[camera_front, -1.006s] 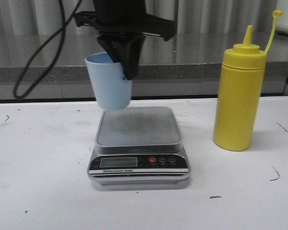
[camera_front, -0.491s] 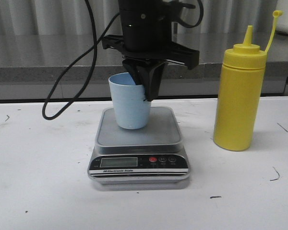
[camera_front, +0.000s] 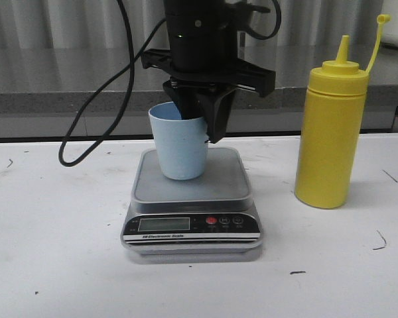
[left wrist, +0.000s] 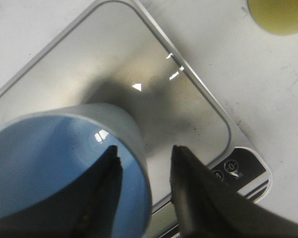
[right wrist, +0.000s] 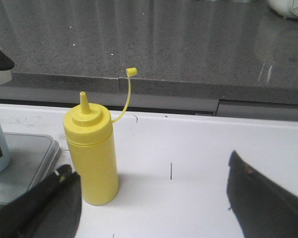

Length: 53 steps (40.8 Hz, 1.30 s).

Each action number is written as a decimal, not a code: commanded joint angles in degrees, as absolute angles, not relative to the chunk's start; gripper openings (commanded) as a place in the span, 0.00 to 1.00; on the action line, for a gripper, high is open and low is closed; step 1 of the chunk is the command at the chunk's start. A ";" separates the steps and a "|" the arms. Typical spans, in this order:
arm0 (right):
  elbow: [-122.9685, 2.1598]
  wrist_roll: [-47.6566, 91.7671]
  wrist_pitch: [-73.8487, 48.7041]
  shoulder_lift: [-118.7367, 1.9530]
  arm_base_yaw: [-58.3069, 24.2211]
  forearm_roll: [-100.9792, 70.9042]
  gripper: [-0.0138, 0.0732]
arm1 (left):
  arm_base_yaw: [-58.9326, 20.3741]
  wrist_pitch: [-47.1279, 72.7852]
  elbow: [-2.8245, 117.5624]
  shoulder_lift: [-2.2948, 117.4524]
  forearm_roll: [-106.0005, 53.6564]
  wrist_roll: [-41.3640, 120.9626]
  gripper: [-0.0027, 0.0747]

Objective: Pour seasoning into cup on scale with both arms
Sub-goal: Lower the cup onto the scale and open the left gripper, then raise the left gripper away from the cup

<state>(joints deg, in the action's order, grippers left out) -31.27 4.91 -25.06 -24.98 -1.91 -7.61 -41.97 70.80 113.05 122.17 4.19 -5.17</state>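
The pale blue cup (camera_front: 179, 149) stands upright on the scale's grey platform (camera_front: 192, 189), toward its back left. My left gripper (camera_front: 200, 126) hangs over the cup's right rim, open. In the left wrist view one finger (left wrist: 107, 183) is inside the cup (left wrist: 54, 163) and the other finger (left wrist: 188, 188) is outside, with a gap to the cup wall. The yellow seasoning bottle (camera_front: 328, 132) stands right of the scale, cap off on its strap. My right gripper (right wrist: 154, 198) is wide open and empty, the bottle (right wrist: 92, 158) just beyond its one finger.
A black cable (camera_front: 86, 132) hangs in a loop in the air left of the cup. A grey stone ledge (camera_front: 53, 86) runs behind the white table (camera_front: 53, 252). The scale's black front panel (camera_front: 192, 226) faces the front edge.
The left gripper carried the cup right and down onto the scale platform. Its jaws have since spread a little off the cup's rim. The bottle has not moved.
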 commanded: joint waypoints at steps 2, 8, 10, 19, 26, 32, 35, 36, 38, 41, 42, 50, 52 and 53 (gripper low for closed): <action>-33.29 5.10 -20.65 -25.64 -2.09 -7.48 0.86 | -42.31 72.11 114.92 118.87 4.29 -5.07 0.62; -33.29 5.10 -20.65 -25.64 -2.09 -7.48 0.86 | -42.31 72.55 114.92 118.77 4.29 -5.07 0.69; -33.29 5.10 -20.65 -25.64 -2.09 -7.48 0.86 | -42.34 72.55 115.00 118.48 4.29 -5.07 0.68; -33.29 5.10 -20.65 -25.64 -2.09 -7.48 0.86 | -42.34 72.55 115.00 117.01 4.04 -5.07 0.68; -33.29 5.10 -20.65 -25.64 -2.09 -7.48 0.86 | -42.34 72.55 114.73 113.99 4.04 -5.07 0.68; -33.29 5.10 -20.70 -25.64 -2.09 -7.48 0.86 | -41.99 72.55 111.23 110.00 4.04 -5.07 0.68; -33.29 5.10 -20.70 -25.64 -2.09 -7.48 0.86 | -41.39 72.55 108.23 107.76 4.15 -5.07 0.68; -33.29 5.10 -20.70 -25.64 -2.09 -7.48 0.86 | -41.03 72.55 107.19 106.72 4.55 -5.07 0.67; -33.29 5.10 -20.70 -25.64 -2.09 -7.48 0.86 | -40.58 72.55 104.62 105.06 5.11 -5.07 0.65; -33.29 5.10 -20.70 -25.64 -2.09 -7.48 0.86 | -39.66 71.35 101.12 101.91 5.37 -5.07 0.59; -33.29 5.10 -20.70 -25.64 -2.09 -7.48 0.86 | -39.18 70.53 100.06 100.92 5.37 -5.07 0.58; -33.29 5.10 -20.70 -25.64 -2.09 -7.48 0.86 | -36.02 62.17 90.15 91.11 5.37 -5.07 0.38; -33.29 5.10 -20.70 -25.64 -2.09 -7.48 0.86 | -35.38 60.22 87.24 89.05 5.37 -5.07 0.31; -33.29 5.10 -20.70 -25.64 -2.09 -7.48 0.86 | -34.96 59.34 85.95 87.68 5.37 -5.07 0.28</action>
